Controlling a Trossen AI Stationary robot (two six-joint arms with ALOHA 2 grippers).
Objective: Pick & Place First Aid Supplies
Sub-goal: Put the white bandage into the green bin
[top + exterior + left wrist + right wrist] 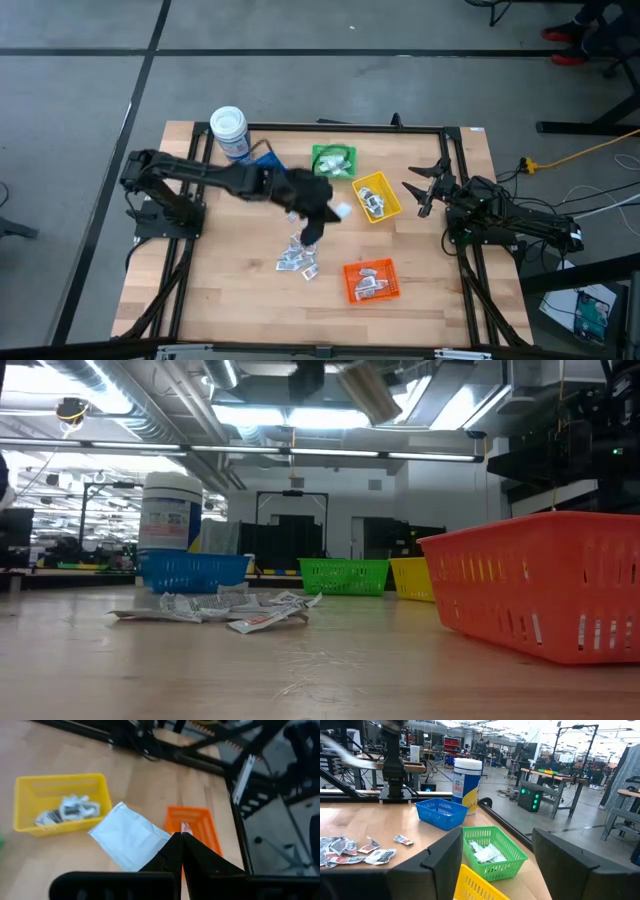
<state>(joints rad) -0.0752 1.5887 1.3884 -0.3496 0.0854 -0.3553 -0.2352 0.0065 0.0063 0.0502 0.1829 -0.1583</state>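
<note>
My left gripper point(330, 212) hangs above the middle of the table, shut on a flat white packet point(131, 841) that juts out toward the yellow bin point(377, 196). A heap of several small white and silvery packets point(298, 260) lies flat on the wood just near of it, also seen in the low view as a pile point(215, 610). More packets lie in the yellow bin, the green bin point(333, 161) and the orange bin point(371, 281). My right gripper point(425, 190) waits open at the table's right edge, with nothing between its fingers. My left gripper pinches the white packet at one edge point(164, 841) between its two fingertips point(172, 851). The fingers slant down from the table's left. The packet is lifted clear of the table and sticks out flat beyond the fingertips, over the wood beside the yellow bin.
A blue bin point(441, 811) and a white-lidded jar with a blue label point(229, 130) stand at the far left, partly behind my left arm. A black frame runs round the table point(200, 300). Bare wood lies near the front edge.
</note>
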